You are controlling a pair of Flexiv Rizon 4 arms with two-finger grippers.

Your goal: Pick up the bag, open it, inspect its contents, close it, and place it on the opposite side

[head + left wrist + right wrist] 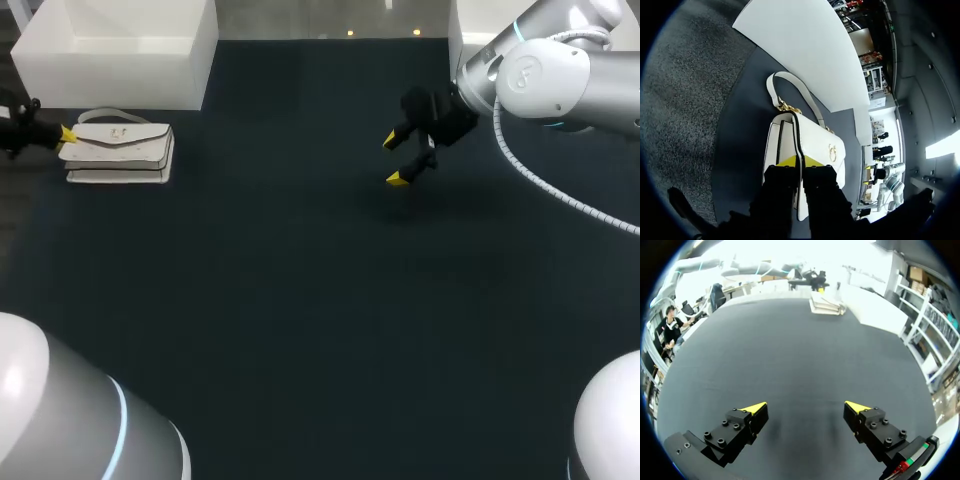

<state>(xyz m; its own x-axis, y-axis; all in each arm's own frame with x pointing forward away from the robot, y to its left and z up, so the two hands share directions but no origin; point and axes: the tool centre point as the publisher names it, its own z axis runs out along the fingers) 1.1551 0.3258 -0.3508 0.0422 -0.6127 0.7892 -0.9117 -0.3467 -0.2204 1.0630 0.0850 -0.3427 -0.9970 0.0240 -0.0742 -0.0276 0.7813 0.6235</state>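
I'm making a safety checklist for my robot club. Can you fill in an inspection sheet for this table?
Surface: dark table, flat and matte.
Job's things: white bag at the far left, flap shut, gold chain links on its strap.
Clutter: white box behind the bag.
Grippers: left gripper shut on the bag's end; right gripper open, holding nothing, above the table.
Cables: grey ribbed hose hanging off the right arm.
Surroundings: nothing seen reaching over the table.
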